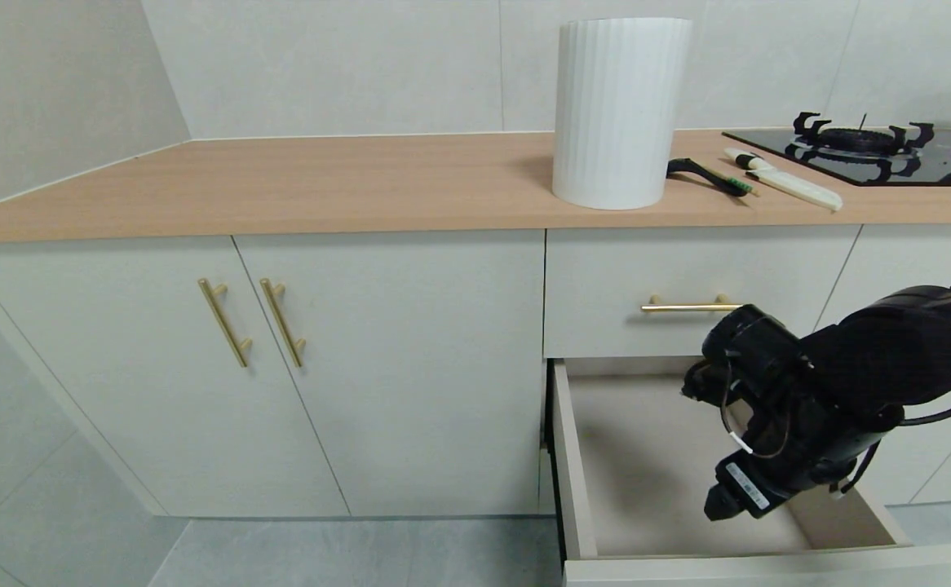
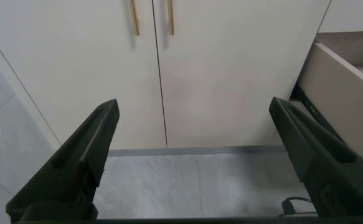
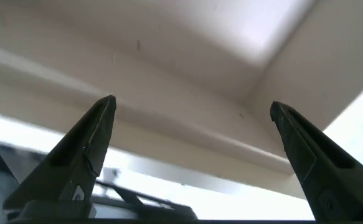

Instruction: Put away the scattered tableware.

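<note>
- Surface (image 1: 320,183): wood-look top running across the head view at abt 12 o'clock, w/ pale cabinet fronts below.
- White ribbed container (image 1: 618,114): stands upright on the surface, at abt 1 o'clock from pic centre.
- Black-handled utensil (image 1: 708,175): lies flat on the surface at 3 o'clock of the container, handle end just beside the container's base. Has a small green bit at its far end; can't tell exactly what kind of tool it is.
- Knife (image 1: 785,183): pale blade, white-and-black handle. Lies flat on the surface at 3 o'clock of the black-handled utensil, near it, and between it and the hob.
- Hob (image 1: 867,151): black glass w/ burner grates, set into the surface at abt 2 o'clock.
- Upper drawer (image 1: 687,285): closed, w/ a gold bar handle (image 1: 687,307), directly under the container.
- Lower drawer (image 1: 647,456): pulled out at abt 5 o'clock, pale inside.
- Right arm (image 1: 834,391): comes in from 3 o'clock and hangs over the lower drawer's right half.
- Right pincer (image 3: 193,103): fingers spread wide, nothing between them. It faces an inner corner of the drawer.
- Left pincer (image 2: 193,107): also spread wide, holding nothing. It sits low and faces the double cabinet doors (image 2: 169,81) and the grey floor (image 2: 187,180), w/ the lower drawer's side nearby.
- Double doors' gold handles (image 1: 251,322): at abt 9 o'clock in the head view.
</note>
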Controlling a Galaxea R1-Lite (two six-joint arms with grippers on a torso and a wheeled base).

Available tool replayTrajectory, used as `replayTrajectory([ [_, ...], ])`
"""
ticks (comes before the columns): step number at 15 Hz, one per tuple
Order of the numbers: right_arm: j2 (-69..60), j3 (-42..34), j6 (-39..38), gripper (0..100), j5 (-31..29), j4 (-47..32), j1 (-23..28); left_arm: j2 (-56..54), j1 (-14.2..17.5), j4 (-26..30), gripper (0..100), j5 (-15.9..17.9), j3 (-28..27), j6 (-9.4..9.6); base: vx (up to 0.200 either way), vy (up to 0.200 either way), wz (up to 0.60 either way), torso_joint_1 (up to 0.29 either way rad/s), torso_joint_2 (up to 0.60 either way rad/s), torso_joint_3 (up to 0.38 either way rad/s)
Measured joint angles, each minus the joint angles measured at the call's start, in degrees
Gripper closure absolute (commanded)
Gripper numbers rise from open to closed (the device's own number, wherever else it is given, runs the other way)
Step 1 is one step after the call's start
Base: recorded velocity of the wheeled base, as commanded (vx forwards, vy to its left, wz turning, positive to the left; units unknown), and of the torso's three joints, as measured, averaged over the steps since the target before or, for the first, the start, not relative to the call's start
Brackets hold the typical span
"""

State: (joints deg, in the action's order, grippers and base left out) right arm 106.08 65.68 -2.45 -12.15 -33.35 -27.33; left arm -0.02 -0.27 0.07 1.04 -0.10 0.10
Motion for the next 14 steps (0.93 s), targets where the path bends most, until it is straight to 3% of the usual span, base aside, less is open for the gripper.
replayTrajectory([
  [4, -4.01, 3.06, -6.39, 0, -0.98, 7.47, 0.85, 0.00, 0.00, 0.02, 0, -0.02, 0.00, 0.00, 0.000, 0.000, 0.00, 0.000, 0.00, 0.000],
  [9, -10.93, 0.41, -6.68, 0, -1.06, 22.20, 4.51, 0.00, 0.00, 0.02, 0, -0.02, 0.00, 0.00, 0.000, 0.000, 0.00, 0.000, 0.00, 0.000],
  [14, -15.62, -2.45, -5.92, 0, -0.98, 30.27, 7.19, 0.00, 0.00, 0.00, 0, -0.04, 0.00, -0.02, 0.000, 0.000, 0.00, 0.000, 0.00, 0.000],
])
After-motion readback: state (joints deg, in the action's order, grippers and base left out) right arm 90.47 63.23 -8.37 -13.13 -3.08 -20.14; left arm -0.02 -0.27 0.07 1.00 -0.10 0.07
